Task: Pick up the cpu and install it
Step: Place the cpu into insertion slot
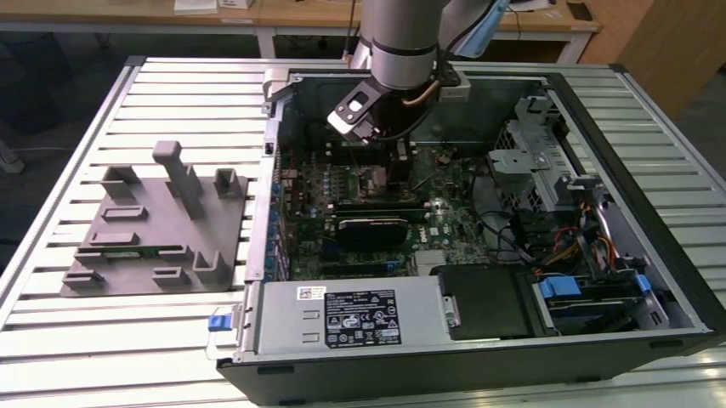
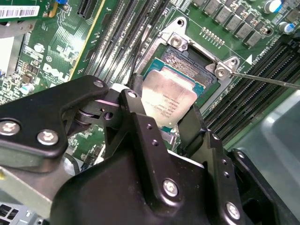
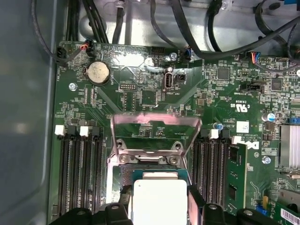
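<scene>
Over the socket, cpu part-hidden in pincer grip

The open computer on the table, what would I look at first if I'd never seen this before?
Probably the big silver robot arm that hangs down into the open computer case in the middle of the slatted metal table. Up close, in the second wrist view, its black hand grips the shiny square cpu by two edges, right at the socket on the green motherboard.
</scene>
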`<state>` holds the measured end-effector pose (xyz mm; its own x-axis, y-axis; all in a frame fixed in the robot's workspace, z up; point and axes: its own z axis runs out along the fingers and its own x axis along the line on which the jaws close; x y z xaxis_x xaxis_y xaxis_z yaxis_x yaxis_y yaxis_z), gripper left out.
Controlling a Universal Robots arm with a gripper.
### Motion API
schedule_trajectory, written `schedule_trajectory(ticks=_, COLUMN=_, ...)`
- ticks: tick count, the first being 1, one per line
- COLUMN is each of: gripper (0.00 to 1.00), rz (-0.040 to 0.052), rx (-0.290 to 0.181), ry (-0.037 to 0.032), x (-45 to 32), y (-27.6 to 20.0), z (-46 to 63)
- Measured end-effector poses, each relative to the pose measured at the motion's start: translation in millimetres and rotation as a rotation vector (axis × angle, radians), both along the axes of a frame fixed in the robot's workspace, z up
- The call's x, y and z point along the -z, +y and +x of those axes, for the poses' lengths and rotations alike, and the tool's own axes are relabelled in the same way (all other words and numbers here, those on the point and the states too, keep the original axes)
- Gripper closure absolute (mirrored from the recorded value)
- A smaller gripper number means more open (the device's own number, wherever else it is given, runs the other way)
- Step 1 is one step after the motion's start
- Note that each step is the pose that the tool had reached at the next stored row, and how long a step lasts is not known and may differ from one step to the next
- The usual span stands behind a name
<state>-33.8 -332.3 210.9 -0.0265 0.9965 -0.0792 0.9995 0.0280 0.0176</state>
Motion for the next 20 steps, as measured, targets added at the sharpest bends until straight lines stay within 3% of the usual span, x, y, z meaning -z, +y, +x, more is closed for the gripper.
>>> schedule_trajectory(ticks=12, gripper=0.46, rz=-0.0006, rx=-0.010, ry=0.0000, x=4.4, y=3.9, z=-0.1)
schedule_trajectory(ticks=20, gripper=0.46, rz=0.0070, rx=-0.013, ry=-0.0001, x=9.0, y=4.4, z=-2.3)
